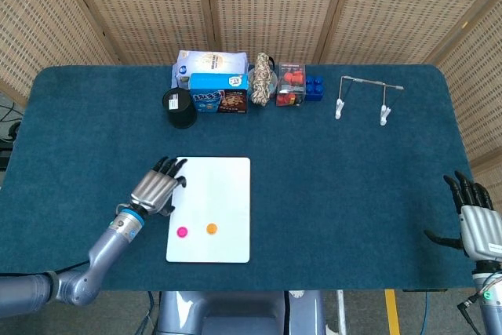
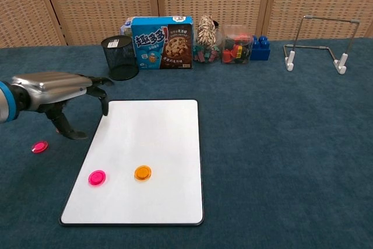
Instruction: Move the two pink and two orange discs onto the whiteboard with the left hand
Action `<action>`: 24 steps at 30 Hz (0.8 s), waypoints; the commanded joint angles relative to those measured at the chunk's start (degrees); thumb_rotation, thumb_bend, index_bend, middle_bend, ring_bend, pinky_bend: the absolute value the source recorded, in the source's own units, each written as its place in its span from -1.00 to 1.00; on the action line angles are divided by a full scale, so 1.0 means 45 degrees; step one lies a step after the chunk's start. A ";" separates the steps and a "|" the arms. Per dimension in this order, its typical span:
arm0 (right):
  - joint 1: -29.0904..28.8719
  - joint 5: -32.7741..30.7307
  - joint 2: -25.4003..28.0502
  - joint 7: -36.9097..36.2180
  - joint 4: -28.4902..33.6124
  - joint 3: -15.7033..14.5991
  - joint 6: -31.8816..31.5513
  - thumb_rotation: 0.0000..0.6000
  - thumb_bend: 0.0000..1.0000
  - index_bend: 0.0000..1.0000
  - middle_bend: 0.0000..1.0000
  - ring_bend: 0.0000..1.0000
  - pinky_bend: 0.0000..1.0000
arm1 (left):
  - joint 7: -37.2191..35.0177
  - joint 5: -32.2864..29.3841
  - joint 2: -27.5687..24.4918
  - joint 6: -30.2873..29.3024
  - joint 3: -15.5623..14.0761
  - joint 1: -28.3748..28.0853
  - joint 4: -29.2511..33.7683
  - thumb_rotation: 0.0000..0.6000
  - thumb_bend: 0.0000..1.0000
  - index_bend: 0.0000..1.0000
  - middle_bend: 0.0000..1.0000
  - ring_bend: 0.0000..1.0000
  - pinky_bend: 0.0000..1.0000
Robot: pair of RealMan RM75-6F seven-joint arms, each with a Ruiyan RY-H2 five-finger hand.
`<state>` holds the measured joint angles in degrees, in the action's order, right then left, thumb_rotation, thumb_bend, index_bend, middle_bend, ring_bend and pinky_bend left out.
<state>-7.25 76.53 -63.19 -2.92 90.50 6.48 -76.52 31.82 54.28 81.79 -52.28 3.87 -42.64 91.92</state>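
Whiteboard (image 2: 157,138) carries one pink disc (image 2: 97,177) and one orange disc (image 2: 142,172). Left hand (image 2: 55,93), fingers spread and empty, hovers off its left edge, likely reaching for the stray pink disc (image 2: 39,146) there.

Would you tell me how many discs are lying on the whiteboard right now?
2: a pink disc and an orange disc sit on the whiteboard. Another pink disc lies on the cloth; a fourth may be hidden by the left hand.
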 commanded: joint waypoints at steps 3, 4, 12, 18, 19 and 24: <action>-0.0008 -0.0004 0.0003 0.0044 0.0033 -0.0002 0.0004 1.00 -0.94 -1.00 -1.00 -1.00 -1.00 | -0.1461 -0.0048 -0.0147 0.0295 -0.0031 0.0453 -0.1791 1.00 -0.42 -0.30 -1.00 -1.00 -1.00; -0.0013 -0.0007 0.0000 0.0062 0.0033 -0.0003 0.0009 1.00 -0.94 -1.00 -1.00 -1.00 -1.00 | -0.1670 -0.0079 -0.0086 0.0439 -0.0030 0.0479 -0.2095 1.00 -0.41 -0.30 -1.00 -1.00 -1.00; -0.0025 -0.0092 -0.0013 0.0168 0.0070 0.0014 0.0034 1.00 -0.94 -1.00 -1.00 -1.00 -1.00 | -0.2699 0.0186 0.0358 0.1111 -0.0063 0.0589 -0.3797 1.00 -0.41 -0.28 -1.00 -1.00 -1.00; -0.0021 -0.0101 -0.0011 0.0165 0.0081 0.0013 0.0030 1.00 -0.94 -1.00 -1.00 -1.00 -1.00 | -0.2927 0.0539 0.0547 0.1202 -0.0123 0.0631 -0.4052 1.00 -0.41 -0.28 -1.00 -1.00 -1.00; -0.0022 -0.0098 -0.0009 0.0158 0.0079 0.0010 0.0036 1.00 -0.94 -1.00 -1.00 -1.00 -1.00 | -0.2936 0.0577 0.0574 0.1176 -0.0119 0.0640 -0.4076 1.00 -0.41 -0.28 -1.00 -1.00 -1.00; -0.0031 -0.0085 0.0009 0.0111 0.0078 0.0000 0.0069 1.00 -0.94 -1.00 -1.00 -1.00 -1.00 | -0.2824 0.0497 0.0779 0.1215 -0.0073 0.0623 -0.4268 1.00 -0.41 -0.27 -1.00 -1.00 -1.00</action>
<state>-7.39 76.15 -63.15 -2.44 90.85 6.48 -76.21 19.01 56.61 85.20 -46.88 3.50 -39.80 72.82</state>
